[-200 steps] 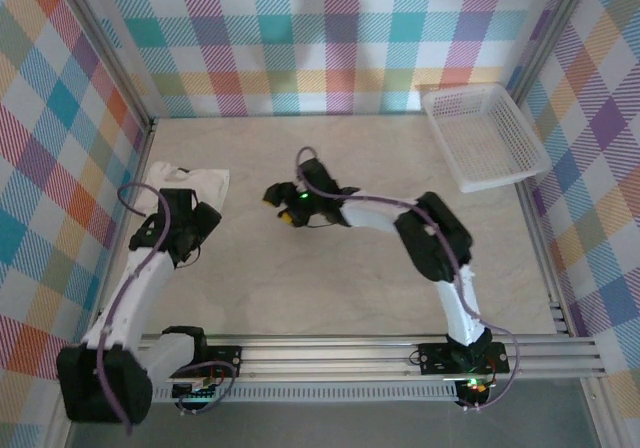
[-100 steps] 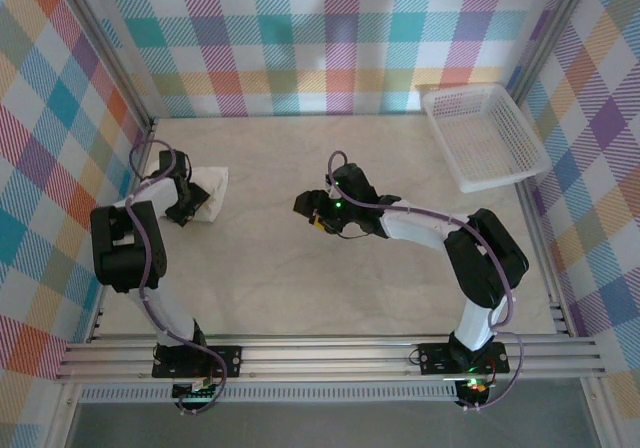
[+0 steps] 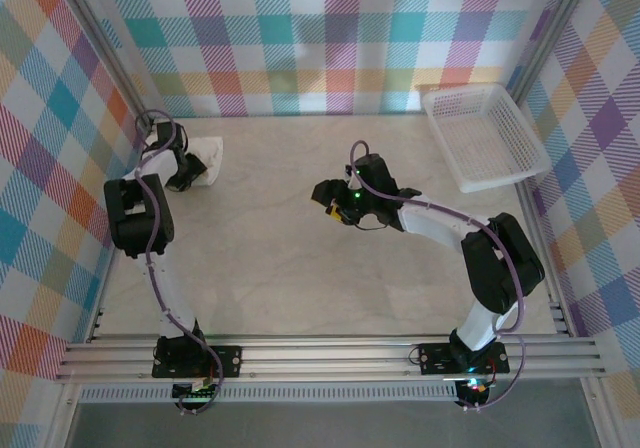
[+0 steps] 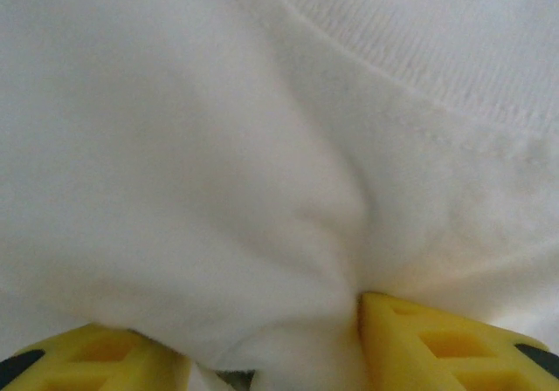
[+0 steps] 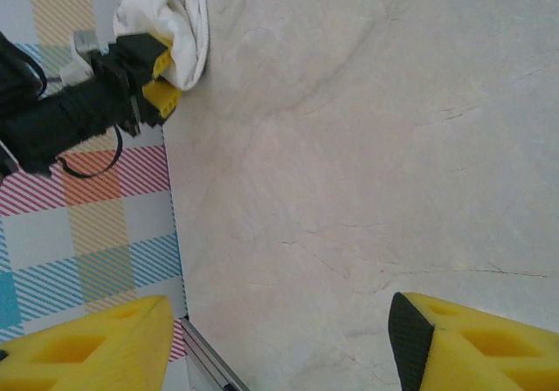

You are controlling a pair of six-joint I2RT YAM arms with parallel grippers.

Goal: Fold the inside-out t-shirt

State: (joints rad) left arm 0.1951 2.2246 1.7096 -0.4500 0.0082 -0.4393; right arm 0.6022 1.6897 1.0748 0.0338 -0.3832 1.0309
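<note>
Left gripper (image 4: 271, 343), having swung to ten o'clock with its jaws narrowing, is closing on the bunched inside-out t-shirt (image 3: 210, 154), so spreading can start.

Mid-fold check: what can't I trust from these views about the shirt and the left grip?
Top view: t-shirt bunched in the far-left corner, partly under the left gripper; sleeves and tag too small to tell.
Left wrist: cloth drapes over the finger gap, so whether it is pinched is unclear.
Right wrist: t-shirt cut off by the top edge.
</note>
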